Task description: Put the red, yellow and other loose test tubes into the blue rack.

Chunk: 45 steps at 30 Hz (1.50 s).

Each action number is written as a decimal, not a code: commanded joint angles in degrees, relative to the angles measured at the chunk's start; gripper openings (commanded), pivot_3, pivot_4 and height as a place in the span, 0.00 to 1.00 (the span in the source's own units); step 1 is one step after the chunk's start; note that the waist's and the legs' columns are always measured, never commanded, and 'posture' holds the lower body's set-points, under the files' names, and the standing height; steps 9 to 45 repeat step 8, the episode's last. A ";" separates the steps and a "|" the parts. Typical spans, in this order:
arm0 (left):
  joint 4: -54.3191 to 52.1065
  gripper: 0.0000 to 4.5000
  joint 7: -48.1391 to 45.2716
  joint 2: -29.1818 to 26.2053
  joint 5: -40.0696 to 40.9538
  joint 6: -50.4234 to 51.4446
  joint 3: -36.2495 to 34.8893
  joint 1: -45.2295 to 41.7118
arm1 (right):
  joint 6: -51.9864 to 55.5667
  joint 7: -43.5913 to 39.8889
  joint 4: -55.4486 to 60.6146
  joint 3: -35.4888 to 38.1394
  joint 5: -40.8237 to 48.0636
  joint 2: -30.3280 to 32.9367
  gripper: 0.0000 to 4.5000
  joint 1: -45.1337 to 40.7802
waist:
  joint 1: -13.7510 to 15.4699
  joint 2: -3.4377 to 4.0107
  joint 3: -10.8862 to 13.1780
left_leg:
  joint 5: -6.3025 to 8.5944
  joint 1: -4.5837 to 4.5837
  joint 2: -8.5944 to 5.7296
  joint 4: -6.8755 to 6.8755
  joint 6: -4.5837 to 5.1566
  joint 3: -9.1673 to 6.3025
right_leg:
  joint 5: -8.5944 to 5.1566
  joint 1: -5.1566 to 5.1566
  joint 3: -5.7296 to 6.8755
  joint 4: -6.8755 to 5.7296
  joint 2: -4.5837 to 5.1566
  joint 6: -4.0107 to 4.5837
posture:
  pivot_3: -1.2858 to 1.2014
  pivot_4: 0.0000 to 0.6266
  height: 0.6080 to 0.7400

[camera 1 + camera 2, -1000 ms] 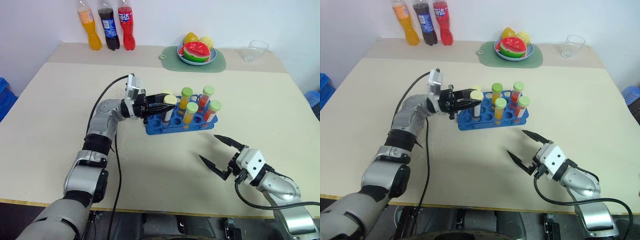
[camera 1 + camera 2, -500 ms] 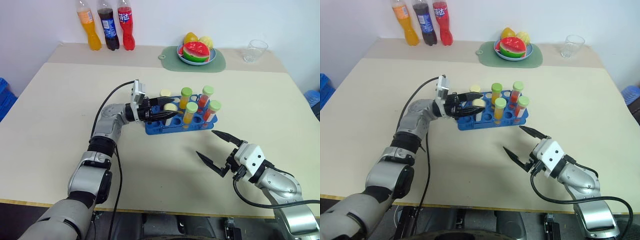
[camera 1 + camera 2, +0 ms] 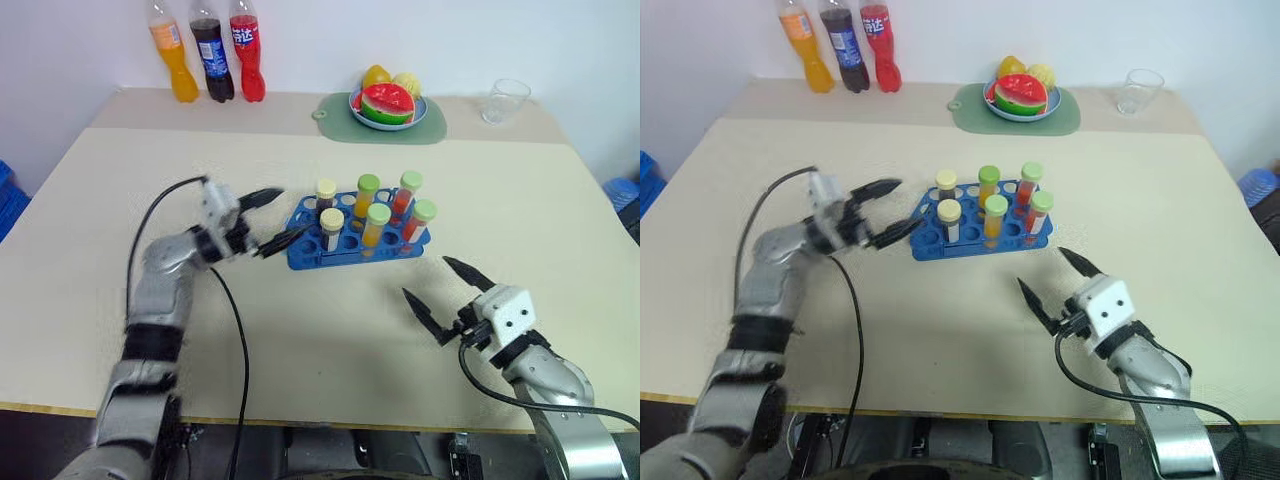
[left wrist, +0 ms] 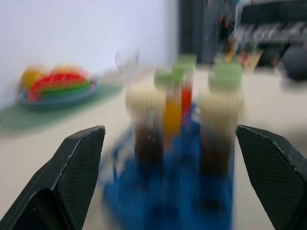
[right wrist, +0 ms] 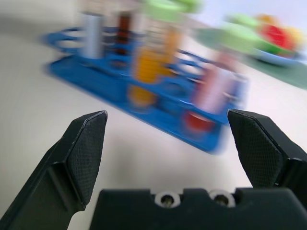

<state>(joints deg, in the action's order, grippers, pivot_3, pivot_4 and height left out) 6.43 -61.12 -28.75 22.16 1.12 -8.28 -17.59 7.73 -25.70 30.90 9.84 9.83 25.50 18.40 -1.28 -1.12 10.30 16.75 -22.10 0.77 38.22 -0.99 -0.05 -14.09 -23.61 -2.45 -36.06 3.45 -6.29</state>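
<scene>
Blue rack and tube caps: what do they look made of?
The blue rack looks like moulded plastic: uniform saturated blue, slight sheen, clean round holes. The tube caps, green and cream, look like matte plastic or rubbery stoppers; which one can't be told from here.

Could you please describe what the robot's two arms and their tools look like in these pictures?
Both arms are silver-grey metal with black joint bands. Each ends in a white boxy wrist block, and a loose black cable runs back along each arm. The left tool and the right tool each carry two black, pointed fingers, whose inner faces have a fine textured pattern.
</scene>
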 commanded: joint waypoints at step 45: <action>-17.68 1.00 4.68 -7.88 7.93 12.53 -8.50 16.48 | 0.90 -5.26 -0.05 7.30 5.03 3.36 0.99 3.59 | 1.86 0.00 -0.01 | 0.01 0.67 -0.03 0.05 -0.01 0.07 | -0.29 0.72 0.07 0.09 0.17 0.45 | 0.52 0.24 1.00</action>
